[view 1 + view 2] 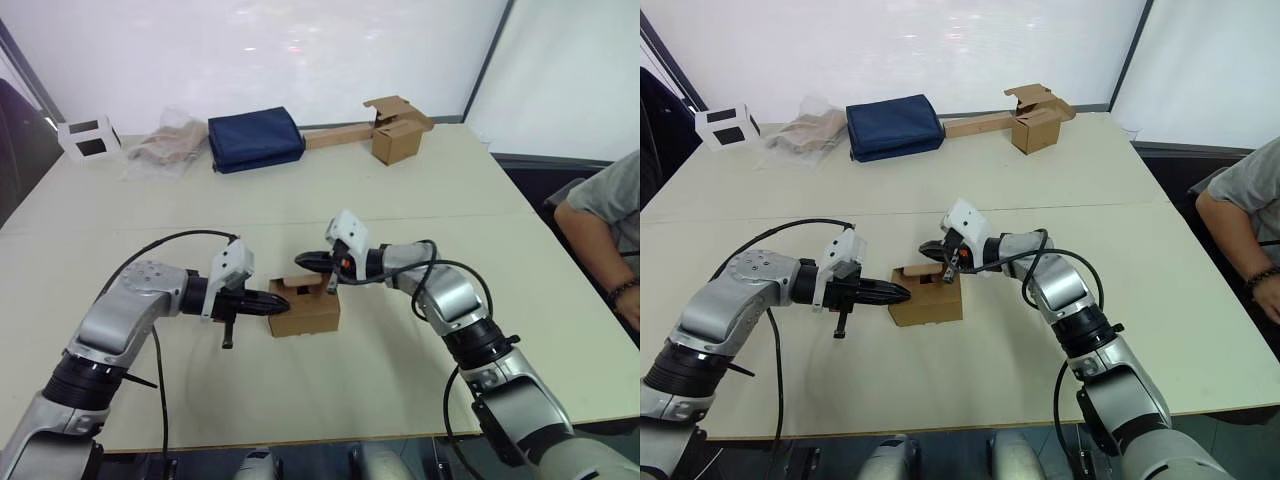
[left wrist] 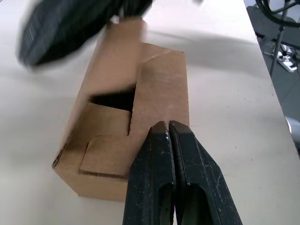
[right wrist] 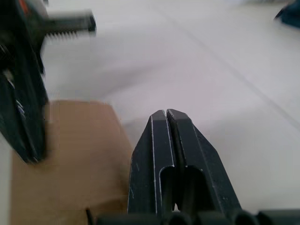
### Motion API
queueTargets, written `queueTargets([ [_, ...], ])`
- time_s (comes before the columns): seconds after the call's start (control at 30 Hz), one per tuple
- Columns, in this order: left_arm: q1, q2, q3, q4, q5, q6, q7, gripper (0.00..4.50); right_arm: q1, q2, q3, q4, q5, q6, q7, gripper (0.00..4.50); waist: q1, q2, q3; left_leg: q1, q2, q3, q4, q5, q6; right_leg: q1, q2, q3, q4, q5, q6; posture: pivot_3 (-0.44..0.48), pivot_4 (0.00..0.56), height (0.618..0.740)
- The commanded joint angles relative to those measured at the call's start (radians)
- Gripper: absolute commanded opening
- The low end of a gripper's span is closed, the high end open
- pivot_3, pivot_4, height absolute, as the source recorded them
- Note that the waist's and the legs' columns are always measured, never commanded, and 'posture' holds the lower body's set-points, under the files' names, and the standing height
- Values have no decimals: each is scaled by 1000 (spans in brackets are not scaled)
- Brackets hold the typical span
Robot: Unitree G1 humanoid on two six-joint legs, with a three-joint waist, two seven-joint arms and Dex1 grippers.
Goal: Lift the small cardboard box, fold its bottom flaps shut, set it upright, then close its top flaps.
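Both head views look forward and down from above the near edge of the pale, seamed worktop (image 1: 420,190), taking in its whole surface to the far edge; they share nearly everything, the right eye shifted slightly sideways. The left wrist view sits very close, looking along the closed black left gripper (image 2: 168,125) onto the plain brown small cardboard box (image 2: 161,79). The right wrist view, equally close, looks along the closed black right gripper (image 3: 166,112) over the same box's edge, with worktop beyond.
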Motion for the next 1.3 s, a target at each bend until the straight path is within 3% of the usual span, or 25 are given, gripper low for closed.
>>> queueTargets([
  [0.03, -4, 13, 16, -7, 2, -9, 8, 54, 26, -6, 7, -54, -13, -26, 28, 0, -1, 0, 0, 0, 0, 0, 0, 0, 0, 0, 0, 0, 0, 0, 0, 0, 150, 740],
  [0.5, -19, 68, 62, 51, -7, -35, -14, 54, 119, -20, 6, -101, -73, -41, 8, 0, 1, 0, 0, 1, 0, -1, -1, 0, 0, 1, 1, 0, 1, 0, 0, 0, 150, 740],
  [0.8, -166, -19, 49, 114, -37, -3, 8, 54, 147, -23, -1, -157, -82, -43, -13, 0, -1, 0, -1, 1, 0, -1, -1, 0, 0, 1, 1, -1, 1, 0, 0, 0, 150, 740],
  [0.97, -162, -73, -21, 163, 23, -58, -4, 54, 142, -21, -11, -172, -81, -32, -26, 0, -1, 0, -1, 1, 0, -1, -1, 0, 0, 1, 1, -1, 1, 0, 0, 0, 150, 740],
  [1.17, -145, -76, -50, 194, 55, -98, -26, 54, 131, -23, -45, -224, -55, 6, -39, 0, -1, 0, -1, 1, 0, -1, -1, 0, 0, 0, 1, 0, 1, 0, 0, 0, 150, 740],
  [1.3, -153, -91, -42, 213, 61, -99, -12, 54, 122, 7, -144, -316, 72, 123, -61, 0, 0, 0, 0, 1, 0, -1, -1, 0, 0, 0, 1, -1, 1, 0, 0, 0, 150, 740],
])
